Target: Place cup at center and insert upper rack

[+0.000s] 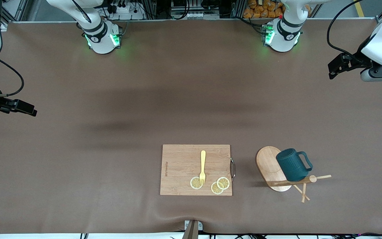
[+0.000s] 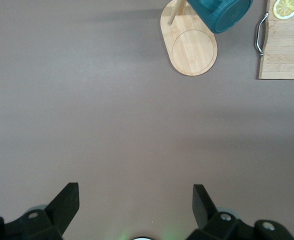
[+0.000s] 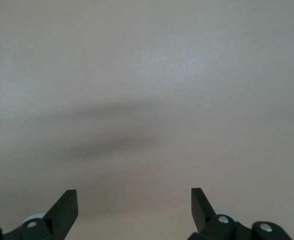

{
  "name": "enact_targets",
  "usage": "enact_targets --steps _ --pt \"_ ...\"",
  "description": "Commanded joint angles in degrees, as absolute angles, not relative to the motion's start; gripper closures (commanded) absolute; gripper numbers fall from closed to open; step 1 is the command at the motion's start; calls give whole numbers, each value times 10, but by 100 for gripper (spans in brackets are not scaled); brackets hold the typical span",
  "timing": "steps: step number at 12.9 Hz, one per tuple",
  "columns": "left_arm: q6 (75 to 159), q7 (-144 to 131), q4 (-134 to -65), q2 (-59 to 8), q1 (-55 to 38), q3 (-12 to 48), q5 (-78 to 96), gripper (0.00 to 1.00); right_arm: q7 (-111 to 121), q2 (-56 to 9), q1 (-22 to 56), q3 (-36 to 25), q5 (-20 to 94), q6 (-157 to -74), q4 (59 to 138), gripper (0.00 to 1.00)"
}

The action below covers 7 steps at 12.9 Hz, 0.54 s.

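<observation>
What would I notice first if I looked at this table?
Probably the teal cup hanging on the wooden upper rack, which stands toward the left arm's end of the table. Beside it lies a cutting board with a yellow fork and lemon slices. The left gripper and right gripper wait open above bare table.

Most of the bench (image 1: 177, 83) lies bare: the whole upper half of the frame and the lower left corner give free passage. Obstacles cluster at lower centre and lower right: the flat cutting board (image 1: 181, 166) with a fork (image 1: 203, 167) and lemon slices (image 1: 220, 185), then a narrow bare strip, then the upper rack (image 1: 274, 169) with its post and pegs and the cup (image 1: 292, 165) hung among them, blocking reach to its base from that side
</observation>
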<state>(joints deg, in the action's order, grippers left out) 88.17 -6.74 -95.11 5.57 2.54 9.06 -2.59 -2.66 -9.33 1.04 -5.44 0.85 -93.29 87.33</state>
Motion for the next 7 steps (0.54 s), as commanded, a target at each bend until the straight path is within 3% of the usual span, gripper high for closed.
enact_targets --steps 1,7 --pt "893 -62 -957 53 25 85 -29 0 -20 -86 10 -52 6 -931 866 0" --pt "920 -69 -956 21 23 86 -29 0 -21 -83 10 -50 11 -930 846 0"
